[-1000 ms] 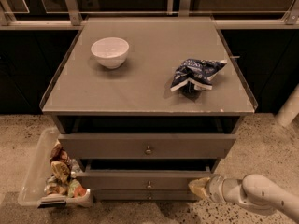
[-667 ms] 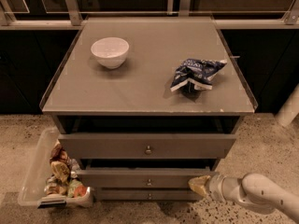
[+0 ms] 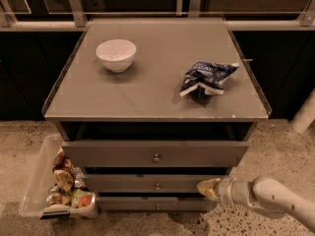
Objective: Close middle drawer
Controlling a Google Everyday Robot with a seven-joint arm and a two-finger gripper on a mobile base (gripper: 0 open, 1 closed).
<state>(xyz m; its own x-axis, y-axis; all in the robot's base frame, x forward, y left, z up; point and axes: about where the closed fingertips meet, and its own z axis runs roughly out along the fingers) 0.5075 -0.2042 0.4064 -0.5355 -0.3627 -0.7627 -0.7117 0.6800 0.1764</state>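
The middle drawer (image 3: 147, 183) is the second of three grey-brown fronts, with a small round knob (image 3: 157, 186). It stands slightly out from the cabinet, a little behind the top drawer front (image 3: 123, 154) and just ahead of the bottom front (image 3: 128, 203). My gripper (image 3: 208, 188) comes in from the lower right on a white arm (image 3: 266, 198). Its tan tip is against the right end of the middle drawer front.
A white bowl (image 3: 115, 54) and a crumpled dark snack bag (image 3: 206, 77) sit on the cabinet top (image 3: 147, 90). A clear plastic bin (image 3: 37, 181) of snacks stands on the floor at the cabinet's left. A white post (image 3: 306, 113) stands at the right.
My gripper has moved toward the cabinet, and the middle drawer front has slid further in with it. The top drawer has not moved.
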